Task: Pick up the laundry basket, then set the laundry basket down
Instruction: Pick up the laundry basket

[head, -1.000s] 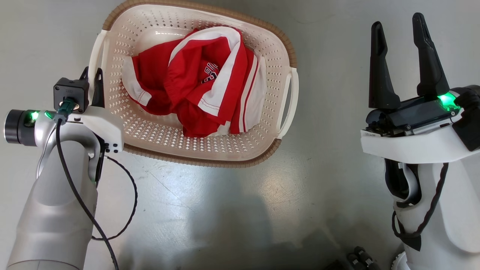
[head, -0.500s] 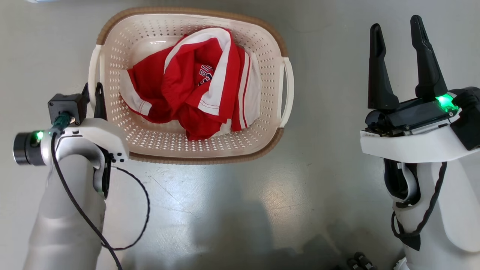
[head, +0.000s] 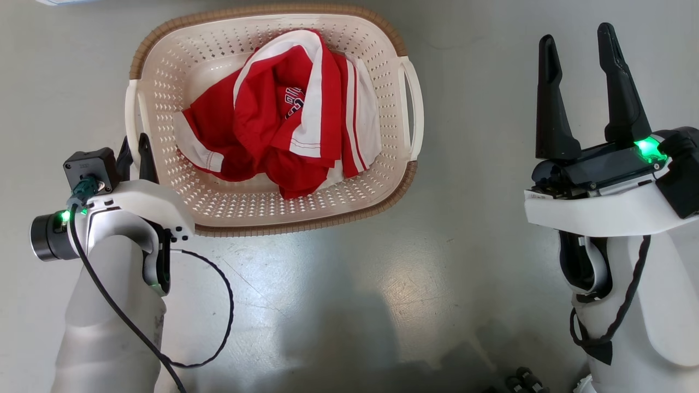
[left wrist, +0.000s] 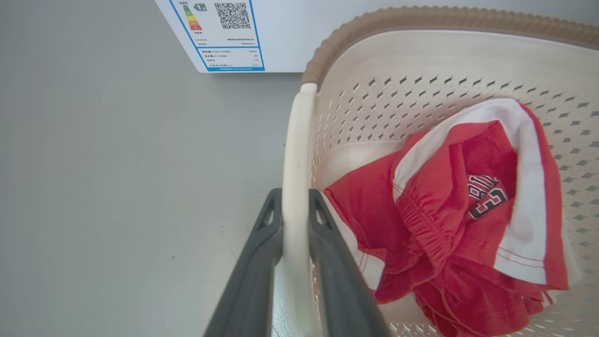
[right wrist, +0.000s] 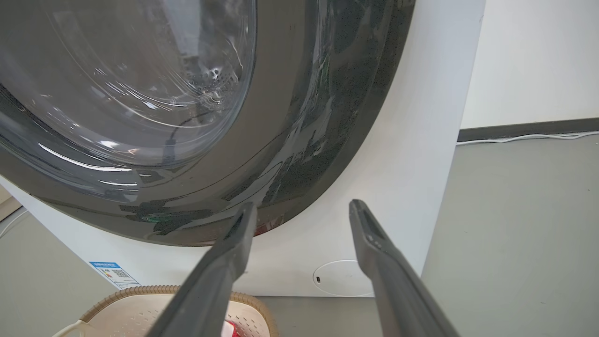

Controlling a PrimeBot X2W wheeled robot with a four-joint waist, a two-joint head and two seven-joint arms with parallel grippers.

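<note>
The basket (head: 306,225), before the washer (right wrist: 412,140), is clenched by its left handle (left wrist: 295,140) in the left pincer (left wrist: 295,194). The right pincer (head: 577,30) is released, well apart. The basket should be let go where it stands on the floor.

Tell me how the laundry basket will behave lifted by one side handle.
Likely tilts: the left gripper grips only one loop handle. Probably light, the laundry basket holds just some red-and-white clothing. Perforated plastic looks stiff.

Bright, even overhead light — pale glare and soft shadow on the floor (head: 404,284)
</note>
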